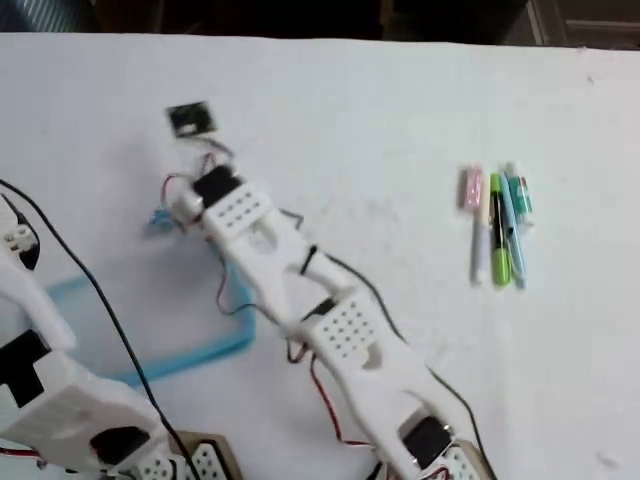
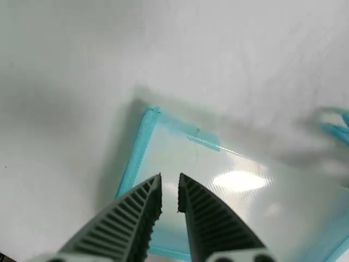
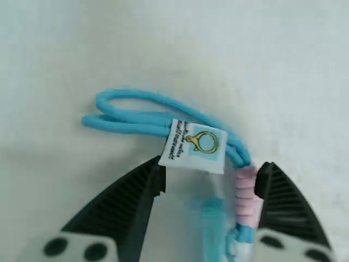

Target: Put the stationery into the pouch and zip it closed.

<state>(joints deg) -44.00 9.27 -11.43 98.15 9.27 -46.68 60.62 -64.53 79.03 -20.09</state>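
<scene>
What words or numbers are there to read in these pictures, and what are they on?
The white tag on the blue cord of the pouch: two lines of tiny print beside a gold clasp drawing, too small to read.
The markers on the table: any print is too blurred to read.

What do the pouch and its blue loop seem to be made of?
Pouch: likely clear soft plastic, glossy; light glares on it and the table shows through. Loop: probably matte fabric cord; it bends softly in a doubled curve.
</scene>
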